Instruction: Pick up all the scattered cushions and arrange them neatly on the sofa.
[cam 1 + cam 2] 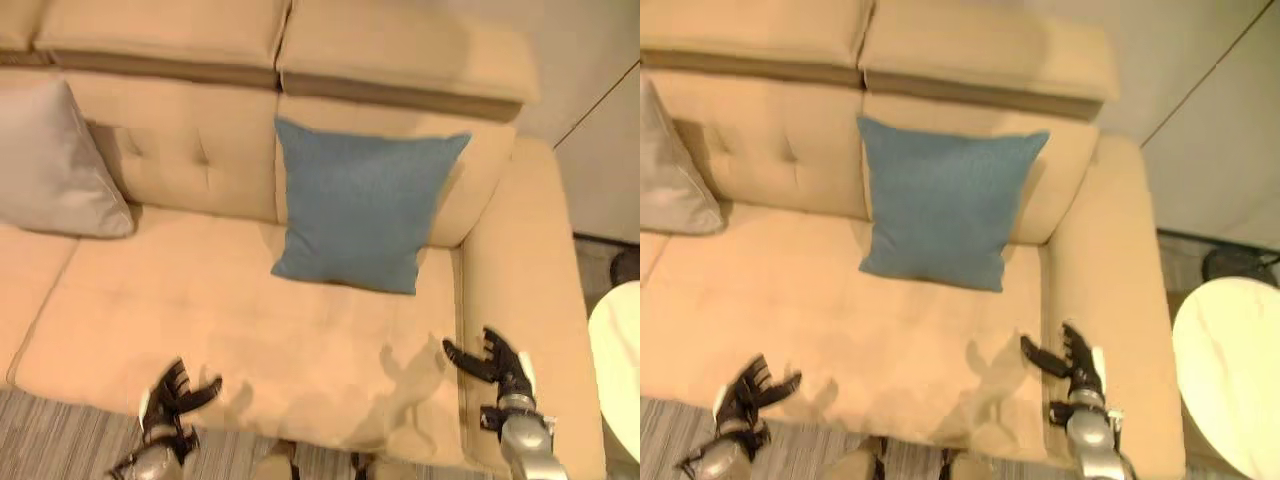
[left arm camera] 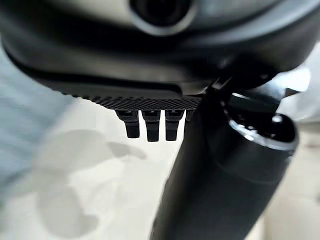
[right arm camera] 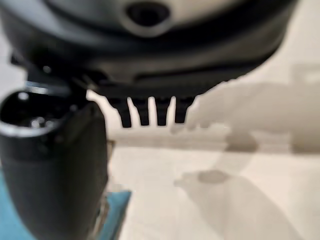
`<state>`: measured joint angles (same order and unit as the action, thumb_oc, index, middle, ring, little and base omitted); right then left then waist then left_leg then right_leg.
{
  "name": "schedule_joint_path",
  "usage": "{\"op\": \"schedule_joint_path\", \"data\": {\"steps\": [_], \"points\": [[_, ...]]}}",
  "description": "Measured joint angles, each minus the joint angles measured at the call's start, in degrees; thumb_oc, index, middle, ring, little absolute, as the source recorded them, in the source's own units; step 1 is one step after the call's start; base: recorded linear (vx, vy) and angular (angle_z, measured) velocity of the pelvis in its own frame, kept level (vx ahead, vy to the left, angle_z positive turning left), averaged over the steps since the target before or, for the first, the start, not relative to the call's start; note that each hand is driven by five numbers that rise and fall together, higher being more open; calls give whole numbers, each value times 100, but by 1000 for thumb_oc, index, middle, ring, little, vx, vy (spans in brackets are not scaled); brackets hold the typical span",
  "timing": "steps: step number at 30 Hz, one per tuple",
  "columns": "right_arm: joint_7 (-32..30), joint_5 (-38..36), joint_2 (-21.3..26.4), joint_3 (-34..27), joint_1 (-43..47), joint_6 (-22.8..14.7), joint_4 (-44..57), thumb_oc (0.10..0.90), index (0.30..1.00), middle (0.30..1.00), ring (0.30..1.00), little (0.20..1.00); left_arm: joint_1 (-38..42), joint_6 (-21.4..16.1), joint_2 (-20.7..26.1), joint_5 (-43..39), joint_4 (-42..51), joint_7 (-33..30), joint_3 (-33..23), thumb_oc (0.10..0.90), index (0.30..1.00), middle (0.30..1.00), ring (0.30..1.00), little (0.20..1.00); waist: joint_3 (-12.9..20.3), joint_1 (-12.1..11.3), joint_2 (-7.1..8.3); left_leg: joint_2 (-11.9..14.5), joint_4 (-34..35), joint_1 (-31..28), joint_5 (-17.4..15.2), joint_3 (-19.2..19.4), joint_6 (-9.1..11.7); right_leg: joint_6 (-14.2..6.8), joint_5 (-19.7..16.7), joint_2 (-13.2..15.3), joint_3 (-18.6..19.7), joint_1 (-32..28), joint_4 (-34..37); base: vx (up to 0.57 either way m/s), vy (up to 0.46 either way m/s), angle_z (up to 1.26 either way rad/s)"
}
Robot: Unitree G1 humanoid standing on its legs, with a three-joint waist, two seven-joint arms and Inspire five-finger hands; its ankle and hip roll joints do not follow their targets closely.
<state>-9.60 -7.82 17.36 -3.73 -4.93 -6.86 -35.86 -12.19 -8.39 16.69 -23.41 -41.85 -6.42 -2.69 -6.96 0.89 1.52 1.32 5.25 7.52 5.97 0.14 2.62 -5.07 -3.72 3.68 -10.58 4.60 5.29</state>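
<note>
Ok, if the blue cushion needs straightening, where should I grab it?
Probably by the blue cushion's lower right corner, coming from the front with the open right hand. It leans upright against the sofa backrest, so its bottom edge faces that hand.

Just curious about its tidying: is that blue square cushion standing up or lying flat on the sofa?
Standing up. The blue square fabric cushion leans against the beige sofa's backrest, its lower edge on the seat.

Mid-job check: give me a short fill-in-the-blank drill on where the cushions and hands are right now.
1. The blue cushion leans upright against the sofa's ____.
2. The grey cushion sits to the robot's ____ of the blue one.
3. The left hand and the right hand both hold ____.

Missing words: backrest; left; nothing
</note>
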Motion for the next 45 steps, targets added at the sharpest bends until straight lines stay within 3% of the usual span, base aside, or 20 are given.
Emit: {"op": "schedule_joint_path", "data": {"steps": [3, 4, 7, 19, 25, 29, 30, 31, 32, 33, 35, 36, 37, 38, 39, 40, 41, 42, 43, 45], "points": [[195, -36, -203, 240, -338, 14, -357, 800, 900, 900, 900, 900, -258, 124, -144, 294, -441, 130, 282, 800, 900, 900, 900, 900, 295, -6, 29, -12, 13, -141, -60, 20, -27, -2, 32, 16, 1, -138, 2, 33, 37, -1], [205, -33, -261, 333, -292, -119, -707, 800, 900, 900, 900, 900, -202, 40, -201, 490, -811, 209, 357, 800, 900, 900, 900, 900, 304, -2, 34, -19, 11, -274, -73, 33, -44, -9, 37, 25, 10, -264, 1, 38, 15, -2], [362, -42, -376, 556, -448, -2, -1446, 800, 900, 900, 900, 900, -97, 206, -319, 915, -1868, 236, 503, 800, 900, 900, 900, 900, 652, -1, 64, -40, 20, -464, -162, 77, -109, -2, 101, 50, 38, -436, 4, 50, 16, -6], [422, 12, -371, 570, -350, 54, -2686, 800, 900, 900, 900, 900, 133, 241, -225, 1458, -2227, 216, 499, 800, 900, 900, 900, 900, 672, -13, 115, -33, 19, -1025, -256, 332, -205, 8, 120, 53, 323, -839, 37, 15, 46, -13], [414, 104, -353, 792, -75, 112, -3098, 800, 900, 900, 900, 900, 483, 239, -137, 1463, -2231, 205, 714, 800, 900, 900, 900, 900, 504, -11, 229, -116, -8, -910, -243, 435, -217, 34, -37, 70, 472, -611, -60, -190, 91, -13], [393, 107, -319, 783, 371, 150, -3117, 800, 900, 900, 900, 900, 901, 240, -109, 1457, -2326, 176, 722, 800, 900, 900, 900, 900, -88, -4, 245, -174, -11, -672, -121, 584, -354, -87, 42, 222, 476, 11, -746, -245, 76, -18], [394, 108, -321, 785, 347, 192, -3142, 800, 900, 900, 900, 900, 902, 241, -96, 1459, -2330, 169, 710, 800, 900, 900, 900, 900, -128, -27, 232, -241, -52, -659, -67, 573, -508, -138, 76, 275, 455, 26, -896, -378, 82, 20], [351, 107, -289, 773, 449, 223, -3213, 800, 900, 900, 900, 900, 968, 235, -112, 1462, -2336, 164, 719, 800, 900, 900, 900, 900, -270, -80, 36, -158, -56, -608, 28, 560, -716, -358, 490, 260, 489, 219, -1667, -277, 11, 50], [323, 108, -292, 812, 484, 237, -3336, 800, 900, 900, 900, 900, 1029, 228, -87, 1474, -2321, 168, 717, 800, 900, 900, 900, 900, -273, -198, -99, -52, -93, -553, 109, 454, -812, -386, 1136, 141, 615, 309, -3508, -309, -75, 46], [324, 109, -321, 829, 433, 237, -3338, 800, 900, 900, 900, 900, 1019, 223, 20, 1491, -2306, 159, 712, 800, 900, 900, 900, 900, -197, -351, -71, -58, -105, -535, 164, 393, -767, -473, 1286, 150, 718, 25, -4084, -403, -158, 27], [320, 108, -332, 877, 762, 162, -3184, 800, 900, 900, 900, 900, 960, 238, 150, 1518, -2575, 56, 698, 800, 900, 900, 900, 900, -118, -464, 49, -69, -306, -155, 308, 533, -613, -754, 1525, 254, 875, -666, -3658, -434, -227, -44], [318, 189, -337, 908, 822, 98, -3056, 800, 900, 900, 900, 900, 935, 248, 184, 1523, -2621, 5, 813, 800, 900, 900, 900, 900, 40, -750, 212, -9, -391, 130, 446, 746, -447, -640, 1813, 303, 729, -1053, -2192, -469, -293, -77], [281, 245, -267, 1134, 862, 75, -3081, 800, 900, 900, 900, 900, 832, 254, 69, 1557, -2568, -35, 815, 800, 900, 900, 900, 900, 243, -805, 254, 125, -405, 460, 606, 686, -181, 32, 1549, 60, 375, -1634, -396, -533, -273, -74], [281, 256, -257, 1221, 736, 116, -3117, 800, 900, 900, 900, 900, 739, 243, -41, 1564, -2556, 11, 844, 800, 900, 900, 900, 900, 372, -846, 215, 241, -397, 503, 534, 497, -53, 199, 1437, -184, 361, -1632, -239, -737, -345, 33], [284, 277, -160, 1242, 544, 13, -3325, 800, 900, 900, 900, 900, 768, 242, -203, 1554, -2585, -40, 1033, 800, 900, 900, 900, 900, 424, -708, -163, 501, -666, 899, 1006, -20, 109, 549, 1516, -665, 345, -1274, -823, -555, -196, 61], [273, 281, -131, 1242, 553, 0, -3369, 800, 900, 900, 900, 900, 829, 241, -231, 1554, -2570, -46, 1082, 800, 900, 900, 900, 900, 375, -675, -209, 572, -680, 1020, 1118, -154, 219, 670, 1581, -737, 418, -1101, -1045, -497, -135, 132], [206, 289, -227, 1232, 458, 295, -3429, 800, 900, 900, 900, 900, 1102, 256, -79, 1553, -2476, -54, 1168, 800, 900, 900, 900, 900, 101, -621, 142, 495, -490, 1034, 1208, -23, 654, 968, 1547, -704, 324, -606, -1317, -391, -66, 69], [192, 288, -240, 1230, 430, 291, -3442, 800, 900, 900, 900, 900, 1038, 263, -13, 1552, -2513, -57, 1164, 800, 900, 900, 900, 900, 74, -615, 273, 365, -555, 882, 760, 117, 363, 1005, 1443, -597, 374, -479, -1310, -319, -50, 61], [173, 279, -196, 1212, 363, 237, -3442, 800, 900, 900, 900, 900, 1035, 271, 7, 1554, -2550, -61, 1128, 800, 900, 900, 900, 900, 44, -478, 411, 222, -835, 756, 369, 219, 218, 1040, 1268, -498, 284, -507, -1225, -207, -20, 11], [131, 275, -124, 1181, 402, 231, -3450, 800, 900, 900, 900, 900, 1064, 272, 11, 1556, -2647, -58, 1022, 800, 900, 900, 900, 900, -24, -295, 457, 68, -1514, 600, -136, 204, 160, 1016, 1084, -406, 171, -499, -1040, -107, -10, 37]]}}
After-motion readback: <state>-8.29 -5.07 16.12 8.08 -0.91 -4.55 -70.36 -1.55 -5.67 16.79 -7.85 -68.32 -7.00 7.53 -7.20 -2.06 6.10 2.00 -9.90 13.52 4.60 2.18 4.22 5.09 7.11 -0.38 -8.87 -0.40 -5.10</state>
